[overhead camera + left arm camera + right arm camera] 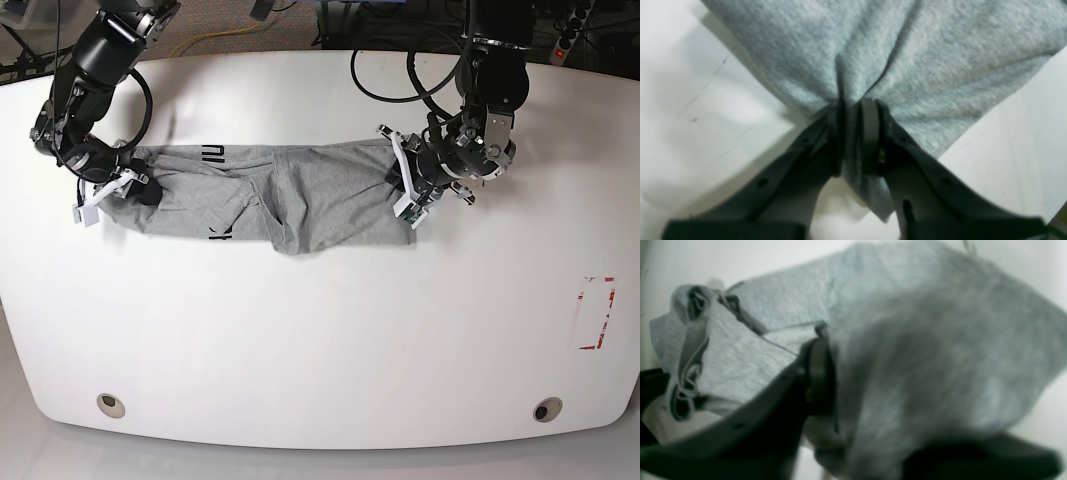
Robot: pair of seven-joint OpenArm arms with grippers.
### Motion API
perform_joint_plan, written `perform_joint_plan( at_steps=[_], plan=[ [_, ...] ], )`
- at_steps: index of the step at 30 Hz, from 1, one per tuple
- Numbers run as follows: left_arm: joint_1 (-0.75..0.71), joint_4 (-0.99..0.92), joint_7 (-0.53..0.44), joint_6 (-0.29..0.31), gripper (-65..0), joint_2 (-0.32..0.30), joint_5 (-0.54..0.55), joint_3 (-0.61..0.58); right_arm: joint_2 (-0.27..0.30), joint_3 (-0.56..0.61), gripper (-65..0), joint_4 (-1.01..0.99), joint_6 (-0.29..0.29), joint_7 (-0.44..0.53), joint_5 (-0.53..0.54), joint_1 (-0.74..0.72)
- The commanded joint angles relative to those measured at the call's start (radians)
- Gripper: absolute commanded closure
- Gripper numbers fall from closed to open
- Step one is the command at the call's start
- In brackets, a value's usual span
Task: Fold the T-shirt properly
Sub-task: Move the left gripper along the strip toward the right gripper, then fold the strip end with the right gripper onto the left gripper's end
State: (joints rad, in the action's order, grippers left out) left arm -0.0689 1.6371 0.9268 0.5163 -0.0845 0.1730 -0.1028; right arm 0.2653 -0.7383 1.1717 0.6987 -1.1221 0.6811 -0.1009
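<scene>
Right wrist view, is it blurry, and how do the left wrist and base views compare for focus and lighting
Right wrist view: badly blurred; the T-shirt smears close to the lens, and the right gripper is soft and dark. Left wrist view: mildly soft, yet the left gripper pinching cloth reads clearly against a washed-out table. Base view: sharpest, evenly lit, faint shadows only.

Black printed letters are showing on the T-shirt [270, 195] I am holding, in two spots: near its upper edge at about 10 o'clock of the cloth, and near its lower edge at about 7 o'clock. Both marks are appearing too small for me to read.
</scene>
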Motion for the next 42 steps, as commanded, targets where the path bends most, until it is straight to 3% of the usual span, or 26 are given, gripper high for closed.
perform_joint_plan(
  at_steps=[1,4,13,18,27,35,42],
  plan=[
    [0.008,-0.021,0.002,0.003,-6.1,-0.002,0.000,-0.002,0.030,0.000,-6.5,0.053,-0.001,-0.005,-0.004,-0.013],
    [0.025,-0.057,0.002,0.003,-6.1,-0.002,0.000,-0.002,0.030,0.000,-1.7,0.127,-0.001,-0.013,-0.004,-0.010],
    [0.034,-0.079,0.002,0.003,-6.1,0.001,0.000,-0.004,0.047,0.004,-1.4,0.409,-0.001,-0.143,0.005,0.016],
    [0.067,-0.080,0.001,0.003,-6.1,0.005,0.000,-0.028,0.045,0.096,-1.3,0.526,-0.001,-0.171,0.012,0.017],
    [0.070,-0.080,0.001,-0.002,-6.1,0.007,0.000,-0.093,0.001,0.197,-1.3,0.646,-0.001,-0.194,0.160,0.014],
    [0.060,-0.074,0.001,0.002,-6.1,0.004,0.000,-0.087,-0.116,0.337,-1.4,0.646,-0.001,-0.194,0.243,0.019],
    [0.053,-0.079,0.001,0.002,-6.1,0.004,0.000,-0.085,-0.275,0.463,-1.7,0.644,-0.001,-0.187,0.139,0.014]
  ],
)
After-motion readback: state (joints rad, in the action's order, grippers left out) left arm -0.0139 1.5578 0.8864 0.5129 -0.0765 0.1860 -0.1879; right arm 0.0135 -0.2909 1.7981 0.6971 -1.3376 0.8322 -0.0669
